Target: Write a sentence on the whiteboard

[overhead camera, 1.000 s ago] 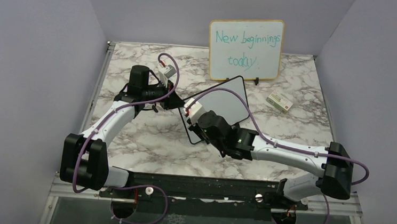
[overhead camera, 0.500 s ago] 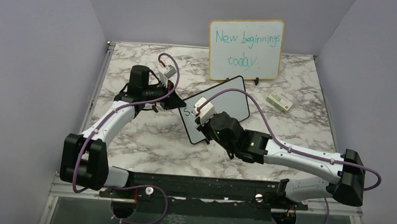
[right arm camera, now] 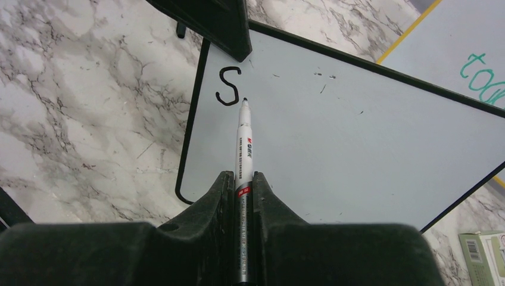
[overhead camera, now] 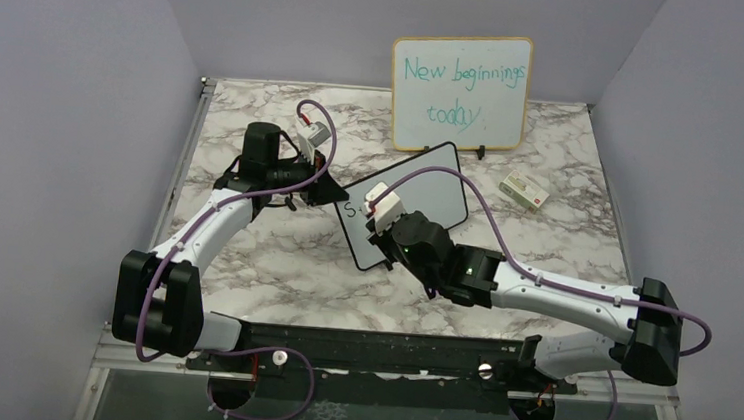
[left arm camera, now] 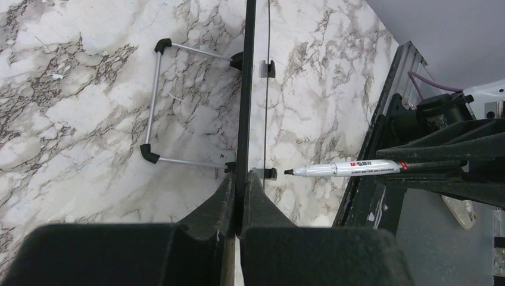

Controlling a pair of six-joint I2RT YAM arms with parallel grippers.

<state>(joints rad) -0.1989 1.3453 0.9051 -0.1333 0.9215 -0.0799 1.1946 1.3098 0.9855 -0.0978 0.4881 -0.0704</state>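
Note:
The black-framed whiteboard (overhead camera: 420, 189) stands tilted on the marble table, with a black "S" (right arm camera: 227, 86) at its upper left corner. My left gripper (overhead camera: 327, 188) is shut on the board's left edge (left arm camera: 243, 119), seen edge-on in the left wrist view. My right gripper (right arm camera: 243, 177) is shut on a white marker (right arm camera: 243, 143). The marker's tip sits just right of the "S", at or just off the surface. From the left wrist view the marker (left arm camera: 345, 169) points at the board face with a small gap.
A larger wood-framed board (overhead camera: 461, 92) with teal writing stands in front of the back wall. A small green and white box (overhead camera: 524, 190) lies right of the boards. The whiteboard's wire stand (left arm camera: 156, 101) rests on the marble behind it.
My right arm has shifted slightly right, uncovering a freshly written "S". The left gripper and the board have stayed put.

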